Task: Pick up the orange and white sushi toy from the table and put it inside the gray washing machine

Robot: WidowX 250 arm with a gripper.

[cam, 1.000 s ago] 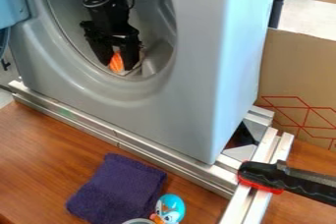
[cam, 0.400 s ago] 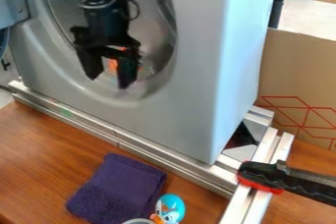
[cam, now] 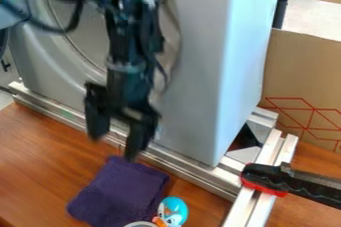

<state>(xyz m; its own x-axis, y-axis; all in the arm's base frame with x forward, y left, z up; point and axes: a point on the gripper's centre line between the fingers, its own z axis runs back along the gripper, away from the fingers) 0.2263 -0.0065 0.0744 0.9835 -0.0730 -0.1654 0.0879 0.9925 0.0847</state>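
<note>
At the bottom edge, a blue toy bird (cam: pixel 174 210) is right beside a purple cloth (cam: pixel 120 193) on the wooden table (cam: pixel 40 156), lower left; the gripper (cam: pixel 114 148) hangs near the cloth's top edge, its fingers wide apart, and behind it stands a grey housing (cam: pixel 196 71), upper left to centre

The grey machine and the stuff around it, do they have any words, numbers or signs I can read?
None that I can read.
Cardboard: red lines, no letters I can make out.
Blue toy: its small markings are too blurred to read as writing.
</note>
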